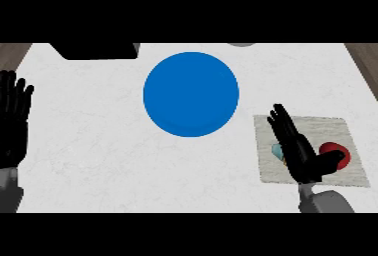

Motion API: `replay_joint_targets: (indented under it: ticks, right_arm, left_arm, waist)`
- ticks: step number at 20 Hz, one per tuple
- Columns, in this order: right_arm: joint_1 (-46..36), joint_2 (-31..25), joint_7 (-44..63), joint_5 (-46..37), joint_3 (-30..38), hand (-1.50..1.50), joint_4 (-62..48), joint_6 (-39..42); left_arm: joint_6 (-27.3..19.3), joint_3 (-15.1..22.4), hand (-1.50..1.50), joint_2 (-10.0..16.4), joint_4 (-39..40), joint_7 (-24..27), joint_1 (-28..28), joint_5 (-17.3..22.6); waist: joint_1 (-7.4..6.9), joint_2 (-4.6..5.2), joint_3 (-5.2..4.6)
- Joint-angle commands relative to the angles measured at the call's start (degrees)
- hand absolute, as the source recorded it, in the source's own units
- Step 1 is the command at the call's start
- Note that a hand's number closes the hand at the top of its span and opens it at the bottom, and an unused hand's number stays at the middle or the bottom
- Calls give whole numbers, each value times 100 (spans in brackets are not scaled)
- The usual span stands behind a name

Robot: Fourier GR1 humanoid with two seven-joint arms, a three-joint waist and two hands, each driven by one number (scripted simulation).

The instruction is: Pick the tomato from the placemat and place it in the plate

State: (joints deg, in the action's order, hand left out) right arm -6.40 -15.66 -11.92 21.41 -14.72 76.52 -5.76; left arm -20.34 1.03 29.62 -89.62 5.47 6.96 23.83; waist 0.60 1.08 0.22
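A red tomato point(337, 153) lies on the pale grey placemat point(325, 127) at the right of the counter. My right hand point(299, 150) is over the placemat just left of the tomato, fingers straight and pointing away from me, thumb reaching toward the tomato. It is open and holds nothing. A small light-blue object point(277, 150) peeks out from under the hand's left side. The blue plate point(191, 94) sits in the middle of the counter, up and left of the placemat, with nothing on it. My left hand point(13, 117) rests open at the left edge, fingers up.
A black box-like object point(96, 50) stands at the counter's far left corner. A grey round thing point(241, 44) shows at the far edge. White counter top lies between the plate and placemat.
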Motion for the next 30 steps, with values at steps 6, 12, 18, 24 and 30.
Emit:
replay_joint_targets:
  ticks: [6, 12, 18, 24, 30]
  right_arm:
    - [-928, -744, -567, -460, -1574, 150, 1279, 2807]
    - [437, -1524, -2124, -2950, -1500, -150, 385, 596]
    - [1102, -1688, -3815, -1502, -515, -150, 71, 1455]
    - [620, -2324, -3075, -1456, 322, -150, 850, 1638]
    - [363, -3733, -1613, -2315, 576, -150, 1270, 1501]
  left_arm:
    - [635, 751, 0, 356, -74, -219, 573, -499]
    - [972, 809, 0, 358, -94, -489, 581, -356]
    - [1140, 645, 0, 448, -103, -562, 627, -420]
    - [1191, 744, 0, -47, 349, -510, 955, -707]
    - [1195, 631, 0, 86, 247, -580, 930, -644]
  waist:
    - [-44, -153, -8]
    - [48, -106, -10]
    - [-2, -114, -16]
    - [14, -111, -27]
    - [39, -114, -48]
